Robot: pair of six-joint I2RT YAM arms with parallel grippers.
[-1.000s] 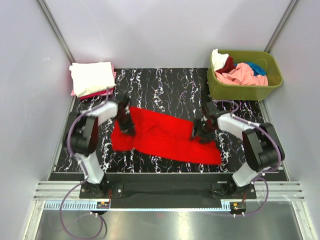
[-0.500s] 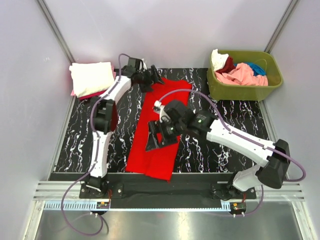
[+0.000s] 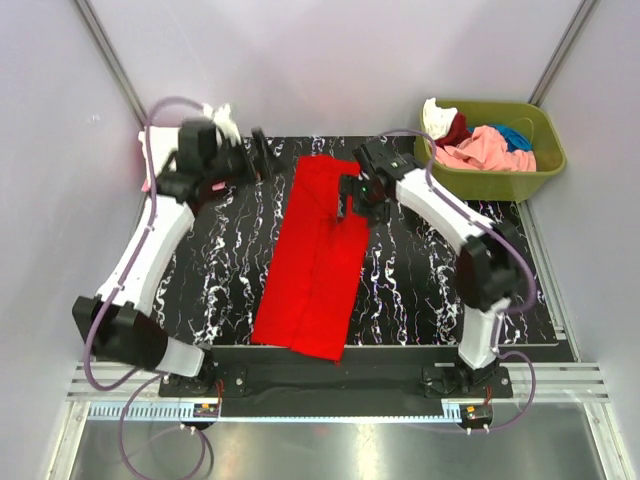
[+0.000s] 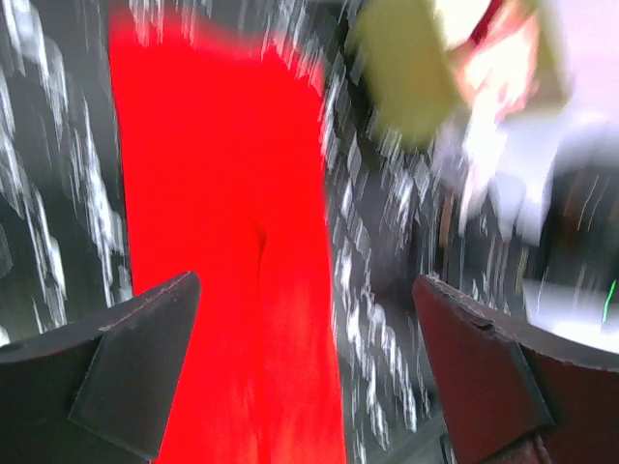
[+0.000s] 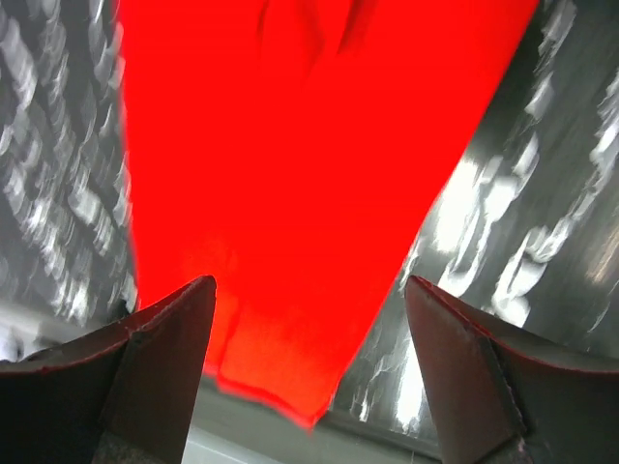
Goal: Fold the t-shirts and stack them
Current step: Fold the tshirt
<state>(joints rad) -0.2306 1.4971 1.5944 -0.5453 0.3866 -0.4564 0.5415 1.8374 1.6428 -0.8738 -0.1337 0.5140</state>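
From above, the bright red t-shirt (image 3: 315, 260) lies flat on the black marbled table (image 3: 420, 290) as a long narrow strip running from the far middle to the near edge. The left gripper (image 3: 262, 155) hovers just left of its far end. The right gripper (image 3: 350, 195) sits over its far right edge. Unfolded t-shirts (image 3: 480, 145) fill the olive bin (image 3: 480, 185) at the far right.

The left wrist view is blurred, but its fingers (image 4: 126, 367) are spread wide with nothing between them, the red cloth below.

The right wrist view shows fingers (image 5: 155, 367) parted and empty above the strip.

The lengthwise fold looks finished. The next move probably calls for pinching one end's two corners and folding crosswise, keeping the edges lined up.
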